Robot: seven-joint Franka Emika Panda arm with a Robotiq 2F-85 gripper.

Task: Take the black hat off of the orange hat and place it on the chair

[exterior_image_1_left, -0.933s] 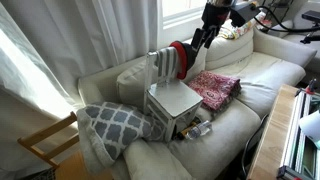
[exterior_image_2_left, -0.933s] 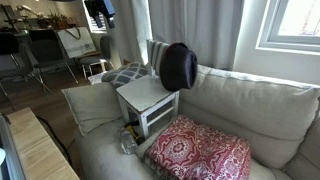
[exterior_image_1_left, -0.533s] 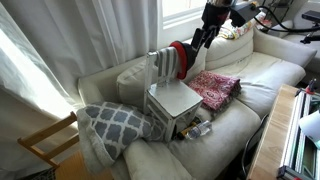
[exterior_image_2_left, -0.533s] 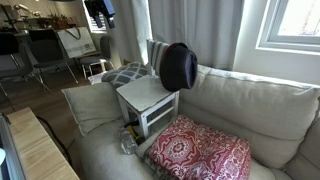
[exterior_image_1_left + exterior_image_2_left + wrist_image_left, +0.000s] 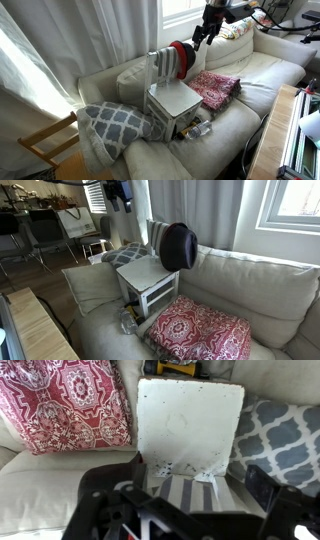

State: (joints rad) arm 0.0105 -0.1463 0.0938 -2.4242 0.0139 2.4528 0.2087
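chair (image 5: 176, 98): seat bare, on the sofa | black hat (image 5: 178, 246): hangs on chair back, covering orange hat (image 5: 176, 50) | gripper (image 5: 201, 38): above, apart from hats; fingers spread wide | next: pinch black brim only, peel outward, leave orange hanging

The black hat (image 5: 178, 246) looks like matt felt; the chair (image 5: 190, 422) wears scuffed matt paint.
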